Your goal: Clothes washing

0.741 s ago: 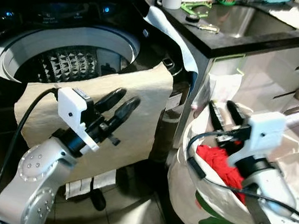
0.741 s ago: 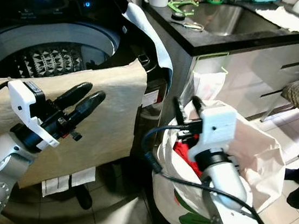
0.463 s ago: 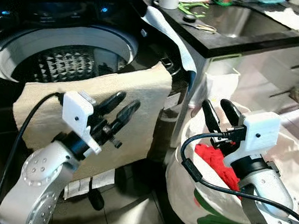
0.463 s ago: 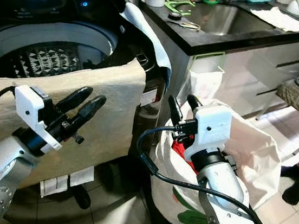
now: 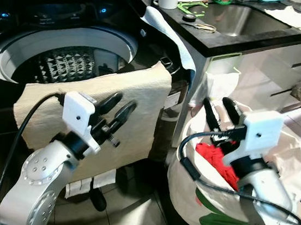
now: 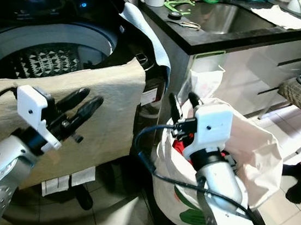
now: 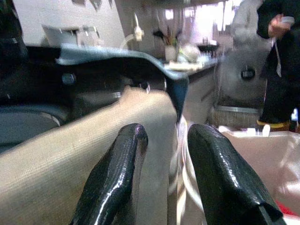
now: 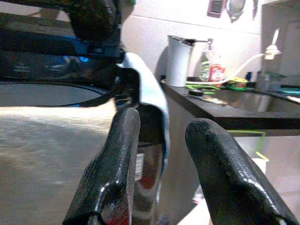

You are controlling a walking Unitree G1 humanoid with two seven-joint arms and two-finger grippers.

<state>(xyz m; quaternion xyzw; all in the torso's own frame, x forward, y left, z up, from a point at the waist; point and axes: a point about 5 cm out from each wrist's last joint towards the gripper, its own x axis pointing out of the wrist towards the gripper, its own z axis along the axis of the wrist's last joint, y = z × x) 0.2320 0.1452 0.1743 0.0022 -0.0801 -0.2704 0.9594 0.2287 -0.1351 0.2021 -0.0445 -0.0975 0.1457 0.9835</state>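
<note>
Red fabric, soft and crumpled, sits in the white laundry bag (image 5: 276,161) on the floor at about 4 o'clock in the left eye view; this red garment (image 5: 219,159) is the likely next load. Right hand (image 5: 220,113) hovers just above the bag mouth, fingers parted, holding nothing. Left hand (image 5: 117,108) is raised at 8 o'clock in front of the beige cloth (image 5: 140,106) draped over the washer's front edge, fingers apart, empty too.

Washer drum (image 5: 63,63) lies open at 10 o'clock, lid up. The black surface (image 5: 231,40) with sink runs along 1 o'clock. A person's foot (image 6: 298,188) shows at the right eye view's 3 o'clock edge.

Handling judgement: the garment looks light, limp, non-fragile and will sag and trail when lifted. Best to pinch a bunched fold near the top of the pile, deep enough that it doesn't slip. Bag walls are floppy, so fingers could snag the rim. The beige cloth looks coarser and stiffer; take it at the top edge by the drum rim.
</note>
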